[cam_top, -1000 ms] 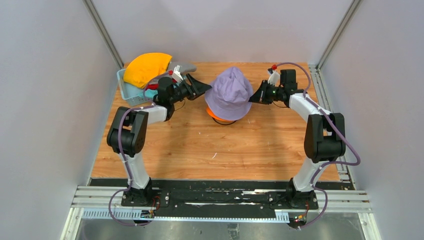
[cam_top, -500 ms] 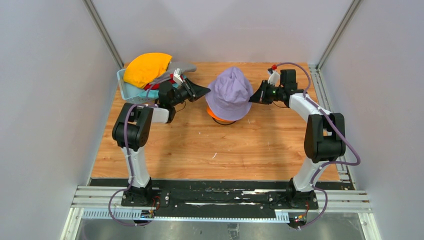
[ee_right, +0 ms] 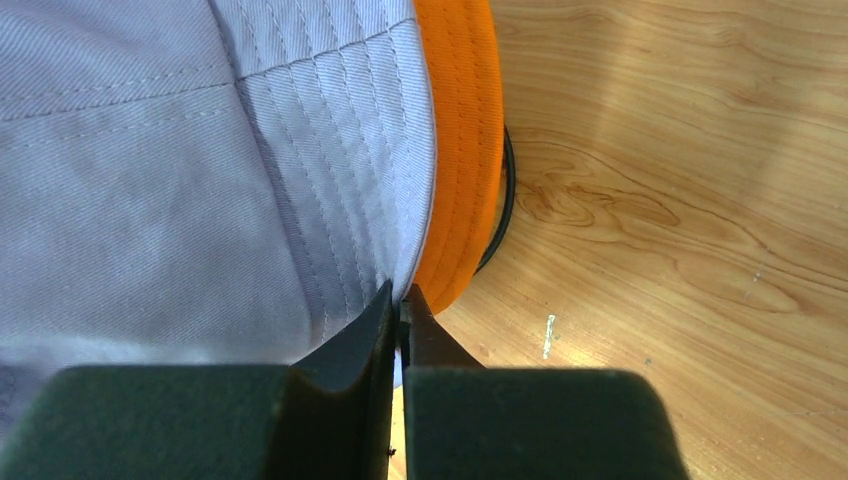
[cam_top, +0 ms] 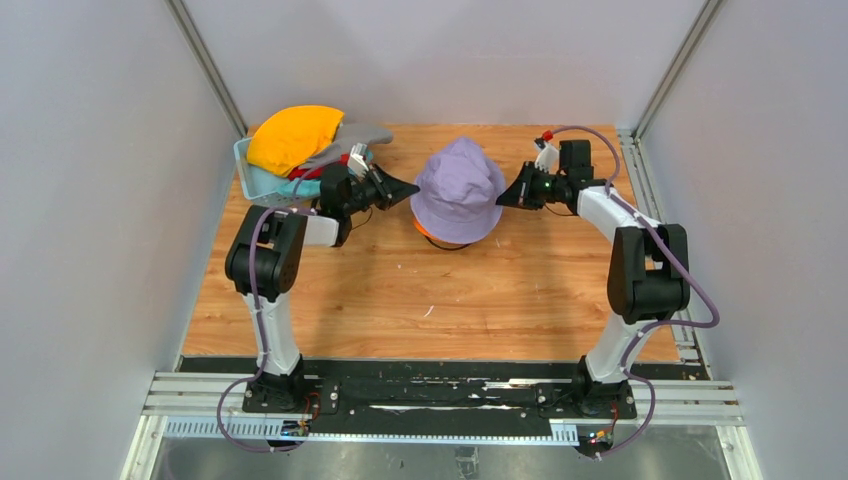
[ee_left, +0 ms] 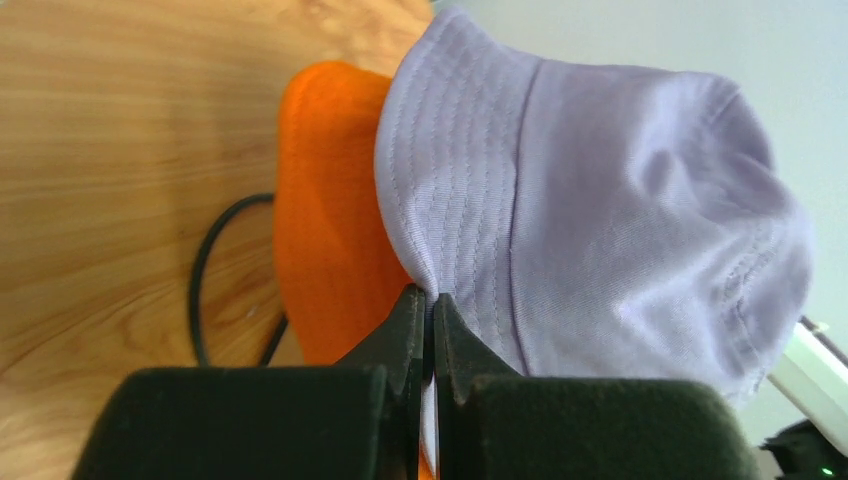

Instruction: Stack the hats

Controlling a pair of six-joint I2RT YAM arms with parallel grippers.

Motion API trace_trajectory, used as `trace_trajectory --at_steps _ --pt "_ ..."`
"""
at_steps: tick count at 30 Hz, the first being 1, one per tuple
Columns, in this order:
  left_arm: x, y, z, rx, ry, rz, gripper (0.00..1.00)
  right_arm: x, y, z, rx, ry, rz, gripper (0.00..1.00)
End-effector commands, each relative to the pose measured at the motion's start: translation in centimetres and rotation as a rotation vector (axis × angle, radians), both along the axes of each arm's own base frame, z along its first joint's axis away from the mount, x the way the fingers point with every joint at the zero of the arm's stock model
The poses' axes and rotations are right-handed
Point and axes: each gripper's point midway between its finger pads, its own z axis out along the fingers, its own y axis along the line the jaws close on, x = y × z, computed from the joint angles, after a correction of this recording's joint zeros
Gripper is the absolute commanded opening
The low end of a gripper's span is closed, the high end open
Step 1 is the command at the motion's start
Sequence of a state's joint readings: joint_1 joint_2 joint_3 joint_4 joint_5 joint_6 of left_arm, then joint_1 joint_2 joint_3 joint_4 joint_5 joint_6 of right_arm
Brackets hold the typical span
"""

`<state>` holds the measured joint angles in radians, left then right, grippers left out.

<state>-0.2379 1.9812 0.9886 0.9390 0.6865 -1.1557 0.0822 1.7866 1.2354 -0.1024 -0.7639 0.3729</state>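
Lavender fabric bucket hat over orange fabric hat, toward desk far edge. Left tool, right tool clamped on lavender brim. Risk: shallow pinch slips, hat skews.

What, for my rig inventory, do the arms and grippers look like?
On the left arm and right arm: black joints, white links, a purplish cable each. The left gripper and right gripper have black fingers tapering to tips. A green light marks the right wrist.
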Motion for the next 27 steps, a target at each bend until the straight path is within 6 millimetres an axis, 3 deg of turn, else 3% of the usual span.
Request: trace_trajectory --at_steps 1,6,9,11,13,16,18,23,27 --pt "0.0 1.8 -4.2 0.214 0.078 0.065 0.00 1.1 -1.1 -0.9 -0.025 0.008 -0.029 0.01" --pt "0.1 2.1 -3.9 0.238 0.067 0.074 0.00 1.1 -1.2 -1.1 -0.025 0.013 -0.031 0.01" --pt "0.2 2.1 -2.8 0.230 0.047 0.077 0.01 1.0 -1.2 -0.9 -0.025 0.008 -0.027 0.01" --pt "0.5 2.3 -1.4 0.223 0.017 0.088 0.07 1.0 -1.2 -0.2 -0.029 -0.016 -0.027 0.01" --pt "0.6 2.7 0.2 0.244 -0.010 0.109 0.21 1.1 -1.8 0.7 -0.054 -0.048 -0.053 0.11" --pt "1.0 4.1 1.9 0.350 -0.022 0.168 0.47 1.2 -2.9 2.7 -0.098 -0.106 -0.102 0.39" --pt "1.2 5.4 2.8 0.448 -0.039 0.210 0.58 1.2 -3.6 3.8 -0.132 -0.132 -0.137 0.54" --pt "1.3 8.9 5.5 0.652 -0.048 0.324 0.62 1.3 -5.8 6.8 -0.226 -0.213 -0.245 0.62" --pt "1.1 12.5 9.6 0.776 -0.092 0.479 0.62 1.7 -7.0 10.4 -0.309 -0.323 -0.302 0.62"
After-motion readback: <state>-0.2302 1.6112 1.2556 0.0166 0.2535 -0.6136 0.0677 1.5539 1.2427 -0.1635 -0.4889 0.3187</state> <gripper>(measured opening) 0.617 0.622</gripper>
